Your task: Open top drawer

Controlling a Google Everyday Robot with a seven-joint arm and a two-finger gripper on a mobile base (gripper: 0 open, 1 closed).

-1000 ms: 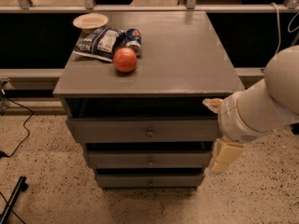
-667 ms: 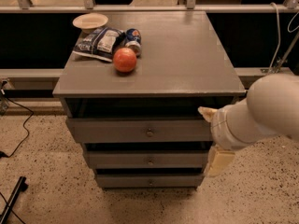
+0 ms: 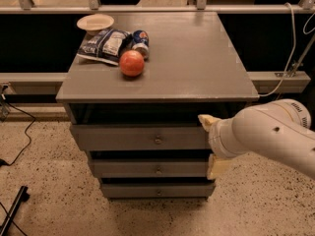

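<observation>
Grey top drawer, claw spread across its right end (apple, can, bag, bowl on top)

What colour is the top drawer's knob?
Brass knob, camera view; gripper at right end of top drawer.

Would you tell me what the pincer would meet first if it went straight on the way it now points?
Most likely the top drawer: the pincer sits at its front's right end, aimed leftward. Depth is unclear, so it might instead slide along the front toward the brass knob.
</observation>
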